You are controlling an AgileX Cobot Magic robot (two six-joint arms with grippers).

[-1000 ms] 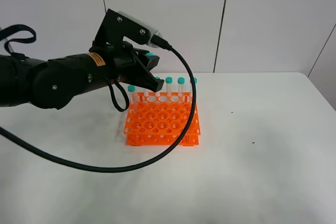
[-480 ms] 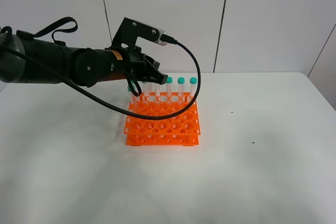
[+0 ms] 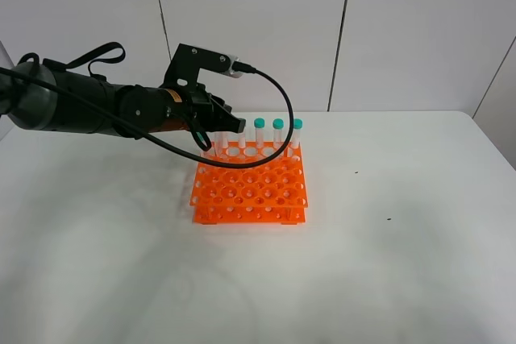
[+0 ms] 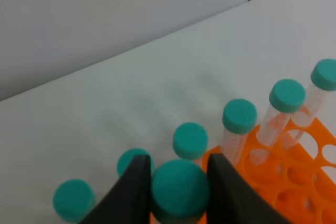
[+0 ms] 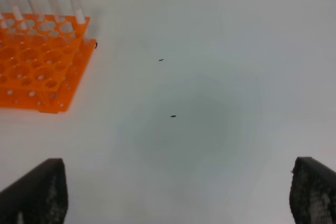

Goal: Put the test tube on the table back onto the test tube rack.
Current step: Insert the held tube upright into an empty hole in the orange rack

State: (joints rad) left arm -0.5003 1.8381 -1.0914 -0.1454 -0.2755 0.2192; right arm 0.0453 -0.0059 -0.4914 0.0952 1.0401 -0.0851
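My left gripper hangs over the back left of the orange test tube rack. In the left wrist view, the left gripper is shut on the teal cap of the test tube, held upright among the back-row tubes. Its lower end is hidden, so I cannot tell whether it sits in a hole. Three capped tubes stand free in the back row to the right of the gripper. The rack also shows in the left wrist view. My right gripper is open and empty above the white table.
Several other teal-capped tubes stand around the held one. The rack's front rows are empty holes. The rack shows in the right wrist view, away from the right gripper. A black cable loops off the left wrist. A wall stands behind the table.
The left arm has drawn back and dropped lower, bringing the held tube down to the back left of the rack. The cable loop over the rack has lifted but still crosses it.
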